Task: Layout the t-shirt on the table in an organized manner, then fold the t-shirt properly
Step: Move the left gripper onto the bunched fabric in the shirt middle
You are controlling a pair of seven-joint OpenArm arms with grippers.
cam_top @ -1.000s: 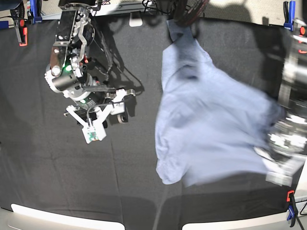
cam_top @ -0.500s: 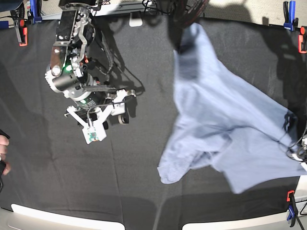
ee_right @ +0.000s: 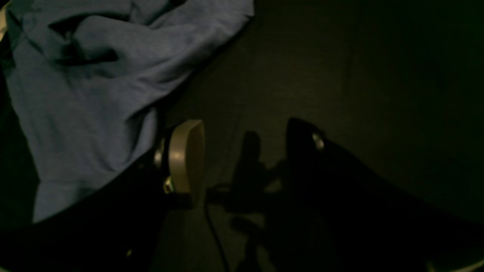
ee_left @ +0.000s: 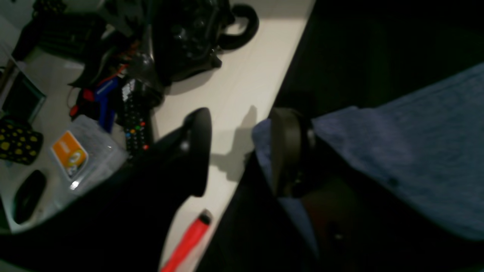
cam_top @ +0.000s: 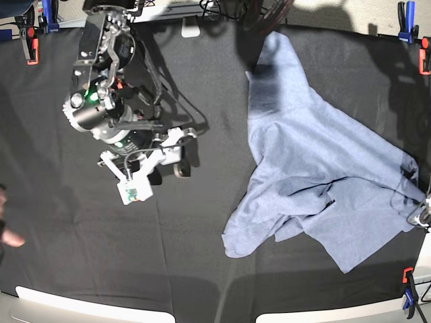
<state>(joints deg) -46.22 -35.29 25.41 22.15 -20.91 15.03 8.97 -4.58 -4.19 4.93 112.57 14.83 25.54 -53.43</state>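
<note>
The light blue-grey t-shirt (cam_top: 316, 168) lies crumpled on the right half of the black-clothed table (cam_top: 81, 256), with a sleeve folded near the front. My left gripper (ee_left: 242, 151) stands open at the table's right edge. A corner of the t-shirt (ee_left: 408, 151) lies against one of its fingers (ee_left: 287, 151), and nothing is between the jaws. My right gripper (ee_right: 244, 158) hangs open over bare black cloth, with the t-shirt (ee_right: 87, 94) off to its upper left. In the base view the right gripper (cam_top: 182, 151) sits left of the shirt, apart from it.
Orange and blue clamps (cam_top: 407, 279) hold the cloth at the table edges. Beyond the right edge is a white desk (ee_left: 242, 75) with a remote control (ee_left: 136, 124), a plastic box (ee_left: 75, 155) and a red clamp handle (ee_left: 185, 241). A person's hand (cam_top: 7, 232) shows at the left edge.
The left gripper pulled the shirt to the right, then opened and let go. The shirt has settled on the table. The right arm shifted slightly.
</note>
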